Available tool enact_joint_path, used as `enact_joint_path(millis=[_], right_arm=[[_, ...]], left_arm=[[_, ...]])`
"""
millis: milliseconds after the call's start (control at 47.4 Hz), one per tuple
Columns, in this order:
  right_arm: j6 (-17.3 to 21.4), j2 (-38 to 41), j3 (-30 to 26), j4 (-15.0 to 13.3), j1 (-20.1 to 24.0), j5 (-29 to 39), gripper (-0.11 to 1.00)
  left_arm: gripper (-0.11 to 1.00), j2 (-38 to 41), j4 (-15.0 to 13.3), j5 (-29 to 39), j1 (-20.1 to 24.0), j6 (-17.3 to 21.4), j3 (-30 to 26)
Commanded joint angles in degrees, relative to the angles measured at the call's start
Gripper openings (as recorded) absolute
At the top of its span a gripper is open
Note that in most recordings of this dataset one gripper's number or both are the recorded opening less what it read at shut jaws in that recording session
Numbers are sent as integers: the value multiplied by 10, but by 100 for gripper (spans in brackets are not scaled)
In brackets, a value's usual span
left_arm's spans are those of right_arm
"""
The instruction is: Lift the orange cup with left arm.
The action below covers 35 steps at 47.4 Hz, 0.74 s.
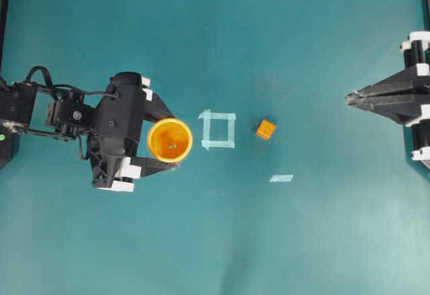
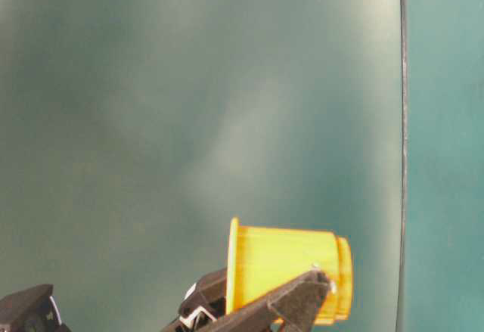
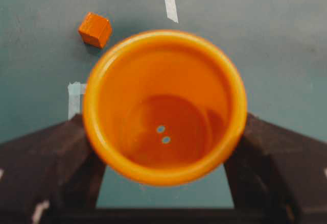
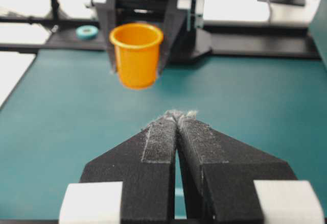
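The orange cup [image 1: 170, 140] is held upright between the two black fingers of my left gripper [image 1: 168, 140], raised above the teal table. In the left wrist view the cup [image 3: 164, 106] fills the middle, with a finger [image 3: 51, 157] pressed on each side. In the right wrist view the cup [image 4: 136, 54] hangs clear of the table. It also shows in the table-level view [image 2: 287, 271]. My right gripper [image 1: 349, 97] is shut and empty at the right edge; its tips [image 4: 178, 116] are closed together.
A small orange cube [image 1: 265, 129] lies right of a square of pale tape [image 1: 218, 130]. A short strip of tape [image 1: 281, 178] lies further right. The cube also shows in the left wrist view [image 3: 95, 29].
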Motion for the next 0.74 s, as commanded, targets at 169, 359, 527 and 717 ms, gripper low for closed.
enact_joint_path(millis=[169, 359, 527, 717], right_arm=[[0, 2, -18, 0, 0, -2, 0], [0, 2, -18, 0, 0, -2, 0], [0, 2, -18, 1, 0, -2, 0], [0, 1, -18, 1, 1, -2, 0]], left_arm=[[64, -11, 1, -4, 1, 0, -15], [64, -11, 1, -4, 0, 0, -15], [64, -11, 1, -4, 0, 0, -15], [64, -11, 1, -4, 0, 0, -15]])
